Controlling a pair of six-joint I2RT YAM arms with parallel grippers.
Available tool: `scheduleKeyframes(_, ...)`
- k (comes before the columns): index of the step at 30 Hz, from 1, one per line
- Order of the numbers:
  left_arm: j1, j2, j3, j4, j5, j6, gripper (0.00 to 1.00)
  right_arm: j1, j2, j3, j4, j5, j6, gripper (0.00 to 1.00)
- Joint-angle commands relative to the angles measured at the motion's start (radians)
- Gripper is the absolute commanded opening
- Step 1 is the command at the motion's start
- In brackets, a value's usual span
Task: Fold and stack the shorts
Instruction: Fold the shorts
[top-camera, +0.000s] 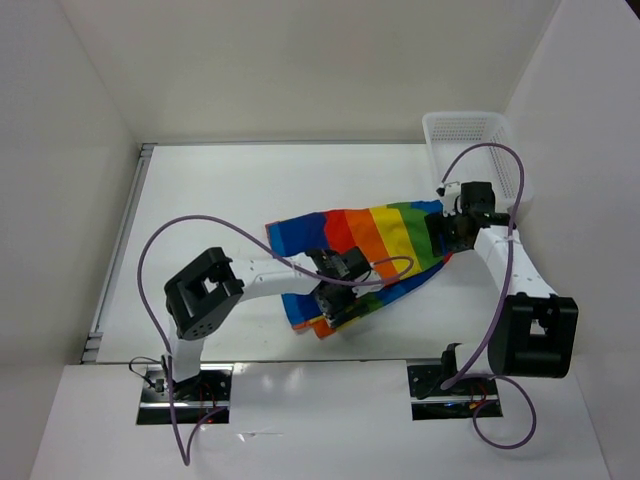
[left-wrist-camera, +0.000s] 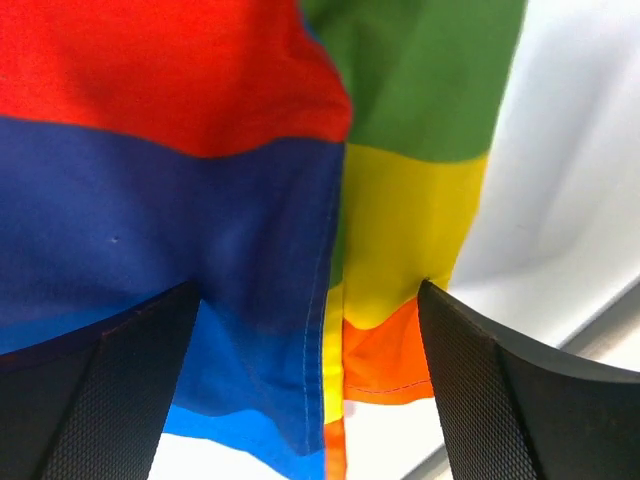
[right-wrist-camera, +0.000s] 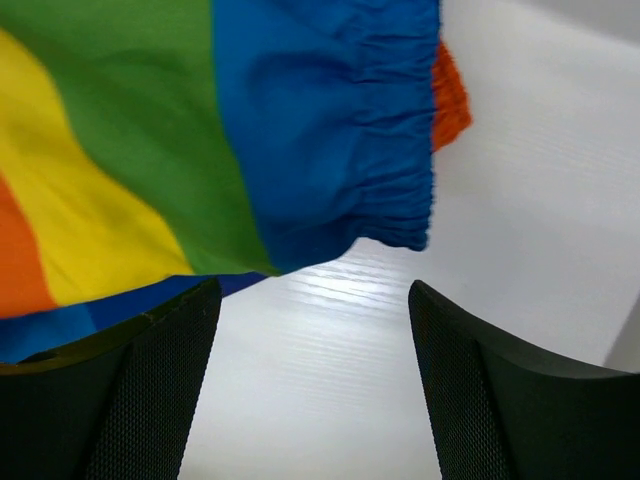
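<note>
Rainbow shorts (top-camera: 375, 240) seemingly mid-fold, nothing stacked yet.
They lie rumpled mid-frame on the bench (top-camera: 220, 200); left jaws spread over the hem, right jaws spread beside the waistband, neither gripping.

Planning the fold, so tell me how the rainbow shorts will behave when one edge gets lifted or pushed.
Probably floppy: the shorts lie rumpled in overlapping layers, so a lifted edge should sag. Likely light, since the cloth looks thin. The gathered waistband looks thicker and may grip better; pushing would likely bunch the fabric.
</note>
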Motion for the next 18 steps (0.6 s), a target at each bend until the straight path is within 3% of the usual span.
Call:
scheduleKeyframes(1, 0.102, 0.086, -0.063, 0.064, -0.101, 0.005, 0.96, 0.012, -0.024, 0.035, 0.045, -0.063, 0.055, 0.8)
scheduleKeyframes(6, 0.244, 0.066, -0.083, 0.13, -0.214, 0.005, 0.96, 0.021, 0.001, 0.055, 0.054, -0.15, 0.127, 0.8)
scheduleKeyframes(10, 0.436, 0.066, 0.013, 0.13, -0.263, 0.005, 0.96, 0.033, 0.021, 0.088, 0.063, -0.195, 0.158, 0.8)
scheduleKeyframes(18, 0.516, 0.056, 0.007, 0.107, -0.266, 0.005, 0.96, 0.11, 0.021, 0.166, 0.034, -0.252, 0.193, 0.8)
